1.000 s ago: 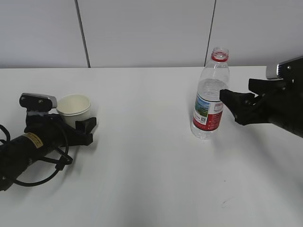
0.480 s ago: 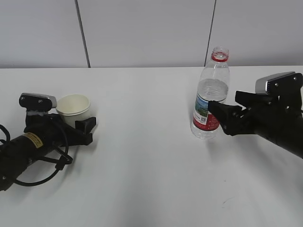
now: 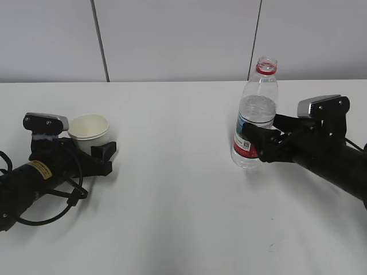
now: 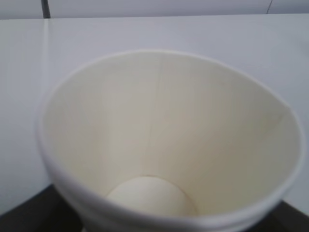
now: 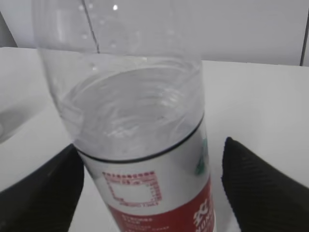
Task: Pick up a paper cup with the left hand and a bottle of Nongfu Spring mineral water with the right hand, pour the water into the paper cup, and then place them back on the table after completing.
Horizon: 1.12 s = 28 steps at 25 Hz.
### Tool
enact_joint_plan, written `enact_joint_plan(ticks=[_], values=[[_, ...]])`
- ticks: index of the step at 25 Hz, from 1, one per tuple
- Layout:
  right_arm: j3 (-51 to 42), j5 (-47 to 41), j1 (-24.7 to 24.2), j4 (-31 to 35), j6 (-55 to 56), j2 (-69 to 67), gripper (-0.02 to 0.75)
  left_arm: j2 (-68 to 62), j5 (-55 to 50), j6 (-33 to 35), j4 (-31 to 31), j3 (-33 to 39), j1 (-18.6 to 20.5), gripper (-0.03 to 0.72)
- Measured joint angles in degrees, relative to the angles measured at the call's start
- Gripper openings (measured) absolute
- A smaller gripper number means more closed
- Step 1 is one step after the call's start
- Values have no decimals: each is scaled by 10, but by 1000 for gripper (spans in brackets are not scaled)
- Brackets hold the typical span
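Off to the left, the left hand (image 3: pixel 94 154) lies low on the table (image 3: pixel 172 217) with its fingers around the paper cup (image 3: pixel 89 130); whether they press it I cannot tell. Off to the right, the right hand (image 3: pixel 259 142) stands open around the uncapped bottle (image 3: pixel 254 121), not yet touching. A hard or off-centre closing could tip it and spill the water (image 5: pixel 135 111).

White table (image 3: pixel 183 189): cup (image 3: pixel 90 130), bottle (image 3: pixel 254 117).

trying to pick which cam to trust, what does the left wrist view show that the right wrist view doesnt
Only the left wrist view: the inside of the paper cup, empty and dry down to its base.
Only the right wrist view: the bottle with its water level above the label, and the right hand with a finger on either side of it, gaps showing.
Both: the white table.
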<state>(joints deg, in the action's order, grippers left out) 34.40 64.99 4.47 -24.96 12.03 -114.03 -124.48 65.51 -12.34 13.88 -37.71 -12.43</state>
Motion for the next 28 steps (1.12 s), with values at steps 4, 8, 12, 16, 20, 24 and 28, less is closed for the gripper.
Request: enact_joint_plan(ticks=[4, 8, 12, 16, 20, 24, 28], values=[[17, 5, 0, -4, 9, -33, 661, 0, 0, 0, 0, 0, 0, 490], [35, 6, 0, -6, 16, -59, 661, 0, 0, 0, 0, 0, 0, 490], [54, 6, 0, -13, 24, -75, 661, 0, 0, 0, 0, -1, 0, 490], [66, 6, 0, -21, 27, -81, 641, 0, 0, 0, 0, -1, 0, 490], [67, 5, 0, -21, 27, -82, 557, 0, 0, 0, 0, -1, 0, 490], [67, 5, 0, -21, 28, -82, 484, 0, 0, 0, 1, -1, 0, 490], [67, 5, 0, -21, 28, -82, 461, 0, 0, 0, 10, -1, 0, 490]])
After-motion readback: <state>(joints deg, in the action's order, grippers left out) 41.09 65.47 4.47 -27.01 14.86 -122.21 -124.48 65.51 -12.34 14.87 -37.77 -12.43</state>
